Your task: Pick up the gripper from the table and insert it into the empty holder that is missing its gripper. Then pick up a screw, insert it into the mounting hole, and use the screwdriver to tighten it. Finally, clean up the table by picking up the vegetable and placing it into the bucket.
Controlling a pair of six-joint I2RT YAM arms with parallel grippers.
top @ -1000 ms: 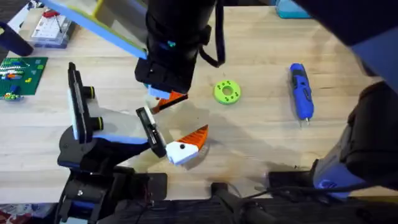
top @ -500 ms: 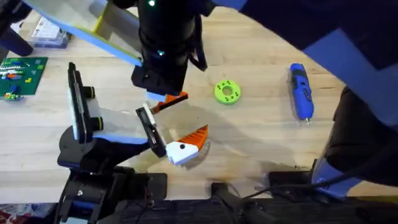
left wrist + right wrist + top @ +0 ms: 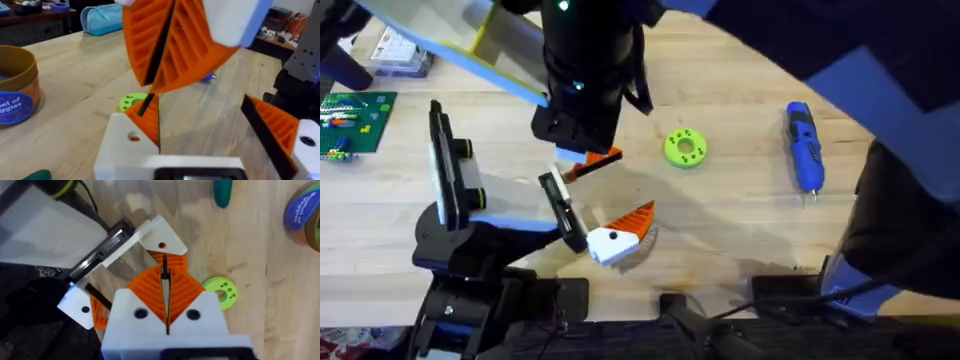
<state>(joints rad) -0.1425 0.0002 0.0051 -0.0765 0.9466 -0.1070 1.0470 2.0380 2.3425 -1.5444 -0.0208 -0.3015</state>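
Observation:
My right gripper [image 3: 588, 163] reaches across the table, its orange ribbed pads [image 3: 182, 287] shut on a thin black screw [image 3: 164, 273]. It hangs just over the white finger with the mounting hole [image 3: 161, 245] on my left gripper [image 3: 588, 215], which stands open with nothing between its fingers. From the left wrist the right gripper [image 3: 160, 55] hovers above that hole [image 3: 134, 137]. The blue screwdriver [image 3: 803, 145] lies at the right. The teal vegetable [image 3: 222, 192] lies near the orange and blue bucket [image 3: 15, 92].
A lime-green disc with holes [image 3: 685, 147] lies mid-table. A green brick board [image 3: 355, 120] and a clear parts box [image 3: 400, 45] sit at the far left. A blue pouch [image 3: 102, 20] lies at the back edge.
The right arm shifted slightly left and down a second ago, then held still. Its pads stay shut over the left gripper's finger. The left arm has not moved.

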